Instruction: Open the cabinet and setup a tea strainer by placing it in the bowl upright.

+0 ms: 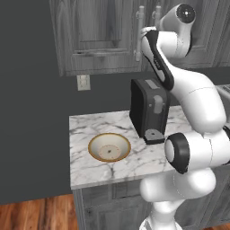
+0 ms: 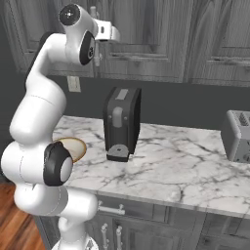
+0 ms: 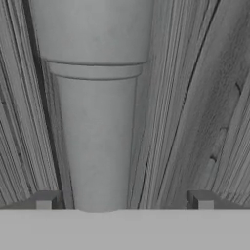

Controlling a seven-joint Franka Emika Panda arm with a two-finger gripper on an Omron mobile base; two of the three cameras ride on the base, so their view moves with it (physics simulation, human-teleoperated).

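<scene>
Landmark: the coffee machine (image 1: 149, 109), a dark upright box standing on the marble desk (image 1: 90, 168).
Cabinet: the dark grey wood-grain cabinet (image 1: 96, 33) hangs on the wall above the coffee machine; its doors are shut.
Handle: a long light-grey vertical bar handle (image 3: 95, 107) on the cabinet door, above the coffee machine; a second one like it stands just beside it (image 1: 157, 15).
Claw: the claw (image 3: 124, 200) is raised well above the coffee machine, pressed close to the cabinet door. Its tips stand wide apart with the bar handle between them, nearer the tip on the left of the hand view; whether either tip touches the bar cannot be told.
Bowl: the cream bowl (image 1: 109, 147) with the golden-tan rim sits on the desk near the coffee machine, on the side towards the desk's end; nothing lies in it.
Toaster: a grey toaster (image 2: 238, 135) sits on the desk well apart from the coffee machine, on the side away from the bowl.
Outlet: a pale wall outlet (image 1: 83, 82) below the cabinet, on the bowl's side of the coffee machine.
</scene>
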